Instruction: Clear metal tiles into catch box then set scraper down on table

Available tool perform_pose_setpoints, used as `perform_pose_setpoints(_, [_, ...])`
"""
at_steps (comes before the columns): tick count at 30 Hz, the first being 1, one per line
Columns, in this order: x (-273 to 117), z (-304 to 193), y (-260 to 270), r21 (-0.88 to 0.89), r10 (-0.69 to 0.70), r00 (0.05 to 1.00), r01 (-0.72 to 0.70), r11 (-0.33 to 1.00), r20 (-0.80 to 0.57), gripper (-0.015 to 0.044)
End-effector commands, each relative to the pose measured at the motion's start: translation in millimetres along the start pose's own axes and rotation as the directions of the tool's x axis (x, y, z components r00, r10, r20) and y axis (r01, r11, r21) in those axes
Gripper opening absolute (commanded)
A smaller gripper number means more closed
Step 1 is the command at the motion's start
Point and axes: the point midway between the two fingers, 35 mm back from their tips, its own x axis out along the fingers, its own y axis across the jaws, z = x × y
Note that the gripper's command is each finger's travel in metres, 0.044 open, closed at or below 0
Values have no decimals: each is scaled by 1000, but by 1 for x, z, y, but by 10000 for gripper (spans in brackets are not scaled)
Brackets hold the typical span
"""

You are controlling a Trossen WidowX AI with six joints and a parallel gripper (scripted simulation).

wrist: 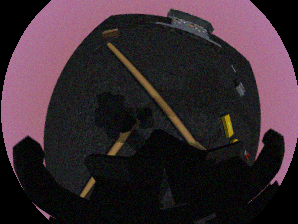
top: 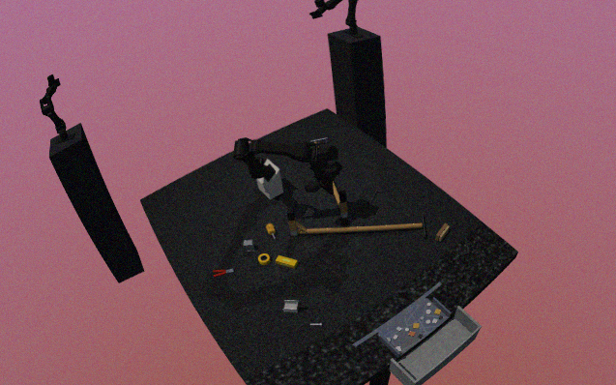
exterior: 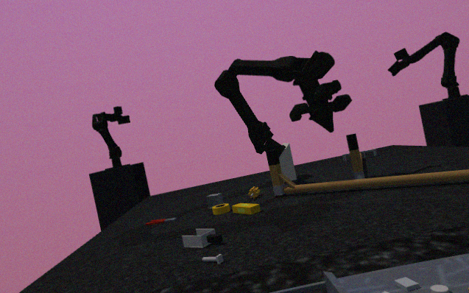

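Observation:
My gripper (top: 332, 192) (exterior: 331, 130) is shut and empty, in the air above the table. The long scraper (top: 363, 228) (exterior: 397, 181) (wrist: 155, 95) lies on the table, its wooden handle pointing toward a thin dark blade near the right side; an upright dark-topped grip stands at its other end. A shorter wooden-handled tool (top: 337, 194) (exterior: 355, 162) (wrist: 118, 146) lies partly hidden by the arm. Several white, orange and dark tiles (top: 416, 325) (exterior: 408, 283) are spread over the steel bench plate (top: 407, 317) (exterior: 372, 276). The grey catch box (top: 435, 350) adjoins its outer edge.
A wooden block (top: 442, 232) (wrist: 110, 33) lies beyond the scraper's blade. A yellow block (top: 286, 261) (exterior: 246, 208), red pliers (top: 220, 271) (exterior: 155, 221), a silver bracket (top: 290, 306) (exterior: 195, 241) and a bolt (top: 315, 324) (exterior: 211, 259) lie left of the plate. A pale box (top: 271, 188) stands near my arm's base.

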Motion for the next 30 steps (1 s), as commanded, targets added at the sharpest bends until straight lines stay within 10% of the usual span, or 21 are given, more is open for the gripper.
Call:
perform_pose_setpoints(1, [12,-8,1,-14,-6,1000,5,1000,-12,0])
perform_pose_setpoints(30, [71,-42,-4,-15,-13,1000,13,1000,-11,0])
